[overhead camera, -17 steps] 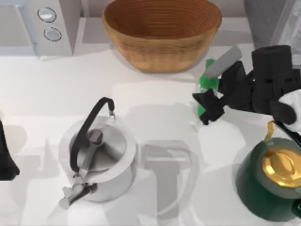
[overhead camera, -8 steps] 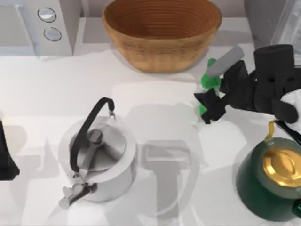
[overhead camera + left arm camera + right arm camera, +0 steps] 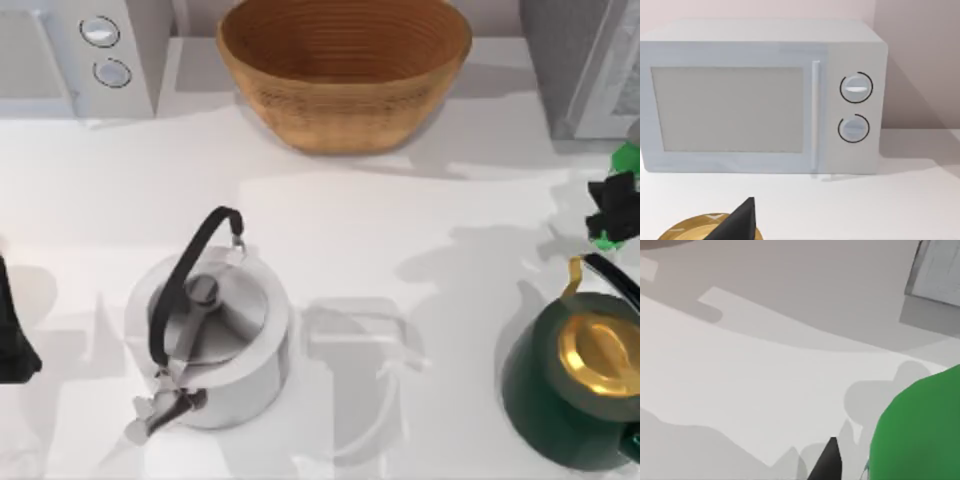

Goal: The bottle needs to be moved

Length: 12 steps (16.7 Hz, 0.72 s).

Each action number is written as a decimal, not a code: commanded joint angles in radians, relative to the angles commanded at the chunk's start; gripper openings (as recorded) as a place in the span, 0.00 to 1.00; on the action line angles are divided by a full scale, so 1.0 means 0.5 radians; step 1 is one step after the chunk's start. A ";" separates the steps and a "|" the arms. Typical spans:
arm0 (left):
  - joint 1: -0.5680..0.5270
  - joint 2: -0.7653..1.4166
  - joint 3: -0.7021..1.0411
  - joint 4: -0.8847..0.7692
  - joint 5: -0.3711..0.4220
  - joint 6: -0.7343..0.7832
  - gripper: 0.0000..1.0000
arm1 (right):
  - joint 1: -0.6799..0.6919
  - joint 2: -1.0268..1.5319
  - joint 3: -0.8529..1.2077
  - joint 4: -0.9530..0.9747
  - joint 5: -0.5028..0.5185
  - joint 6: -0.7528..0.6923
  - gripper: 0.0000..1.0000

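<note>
Now the right gripper (image 3: 612,212) sits at the far right edge of the top view, and the bottle (image 3: 627,158) is with it: one small bright green bottle, its green showing above and below the dark fingers, which look clamped around its body. From the right wrist view the bottle (image 3: 920,432) appears as a large green curve right against a dark fingertip (image 3: 826,461), with white table (image 3: 740,375) stretching away beyond.

Counting what else lies about the claw: two kettles, one basket, one microwave. The dark green kettle (image 3: 575,385) with its gold lid stands just beside the right gripper, toward the near edge of the table. The silver kettle (image 3: 215,345) with a black handle stands well apart from it, across the table toward the left side. The wicker basket (image 3: 345,70) sits at the back, well apart from the claw. The white microwave (image 3: 85,50) with two round dials occupies the far back left corner.

My left gripper (image 3: 12,330) is parked at the left edge; I cannot tell how its fingers stand. Its wrist view faces the microwave (image 3: 760,100) front on.
</note>
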 joint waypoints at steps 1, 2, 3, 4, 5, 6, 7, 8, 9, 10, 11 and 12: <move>0.000 0.000 0.000 0.000 0.000 0.000 1.00 | -0.118 -0.072 -0.080 0.018 0.010 0.020 0.00; 0.000 0.000 0.000 0.000 0.000 0.000 1.00 | -0.232 -0.142 -0.161 0.043 0.017 0.036 0.00; 0.000 0.000 0.000 0.000 0.000 0.000 1.00 | -0.337 -0.209 -0.236 0.074 0.021 0.047 0.00; 0.000 0.000 0.000 0.000 0.000 0.000 1.00 | -0.431 -0.274 -0.301 0.110 0.023 0.052 0.00; 0.000 0.000 0.000 0.000 0.000 0.000 1.00 | -0.514 -0.334 -0.354 0.149 0.022 0.052 0.00; 0.000 0.000 0.000 0.000 0.000 0.000 1.00 | -0.581 -0.386 -0.392 0.190 0.018 0.047 0.00; 0.000 0.000 0.000 0.000 0.000 0.000 1.00 | -0.632 -0.431 -0.417 0.226 0.014 0.039 0.00; 0.000 0.000 0.000 0.000 0.000 0.000 1.00 | -0.662 -0.463 -0.429 0.251 0.010 0.033 0.00; 0.000 0.000 0.000 0.000 0.000 0.000 1.00 | -0.674 -0.477 -0.433 0.263 0.008 0.029 0.00; 0.000 0.000 0.000 0.000 0.000 0.000 1.00 | -0.674 -0.477 -0.433 0.263 0.008 0.029 0.00; 0.000 0.000 0.000 0.000 0.000 0.000 1.00 | -0.674 -0.477 -0.433 0.263 0.008 0.029 0.00; 0.000 0.000 0.000 0.000 0.000 0.000 1.00 | -0.674 -0.477 -0.433 0.263 0.008 0.029 0.00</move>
